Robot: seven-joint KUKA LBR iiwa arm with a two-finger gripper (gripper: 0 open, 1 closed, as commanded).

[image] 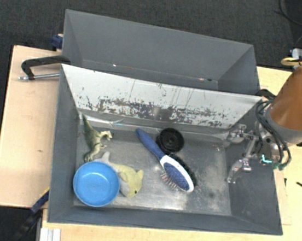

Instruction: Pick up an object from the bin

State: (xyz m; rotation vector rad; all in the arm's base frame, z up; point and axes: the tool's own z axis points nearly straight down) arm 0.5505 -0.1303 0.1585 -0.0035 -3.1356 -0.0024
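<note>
- five loose things lie in the grey bin [65, 133]: a blue hairbrush [167, 164] mid-floor, a black ring [170, 140] just behind it, and a blue bowl [96, 184], pale plush toy [130, 179] and green dinosaur [94, 140] at the left.
- the claw [238, 170] hangs over the bare right slope. i cannot tell how open it is, and nothing shows in it.
- the hairbrush is nearest, so best to close crosswise on its handle.
- no writing is legible.
</note>
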